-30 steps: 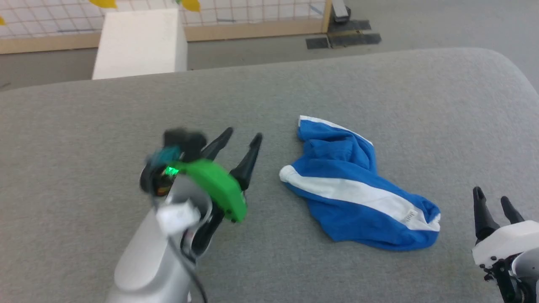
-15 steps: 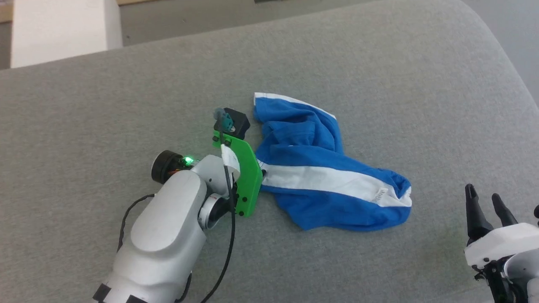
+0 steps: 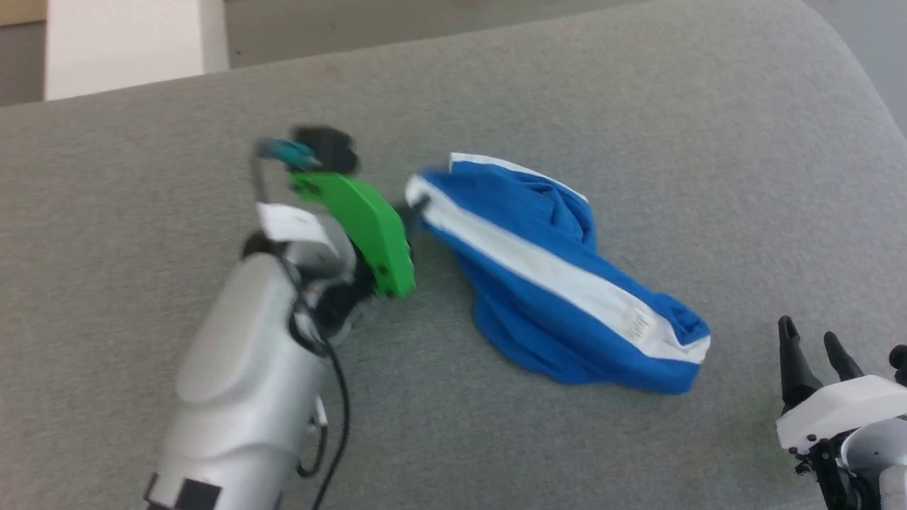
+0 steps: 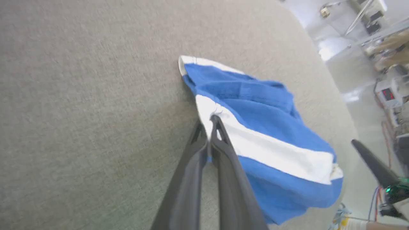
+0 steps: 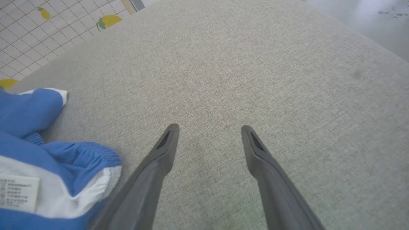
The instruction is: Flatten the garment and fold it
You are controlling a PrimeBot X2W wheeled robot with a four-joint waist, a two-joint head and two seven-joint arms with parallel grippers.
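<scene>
The garment, crumpled royal blue shorts with a wide white stripe and a small white label, lies bunched on the grey padded surface. My left gripper is shut on the white-striped end of the garment, lifting that end up and left. In the left wrist view my two dark fingers meet at the left gripper, pinching the white stripe of the garment. My right gripper stands open at the lower right, beside the garment's waistband end, holding nothing. In the right wrist view the right gripper is spread over bare fabric, the garment at left.
A white block stands beyond the far left edge of the surface, on grey floor. A tiled panel with lemon pictures shows beyond the far edge in the right wrist view. Equipment stands past the rounded right end of the surface.
My left gripper reached the garment's striped left end, closed on it and pulled it up and left, stretching the stripe diagonally. The head camera tilted down. My right gripper stayed open in place.
</scene>
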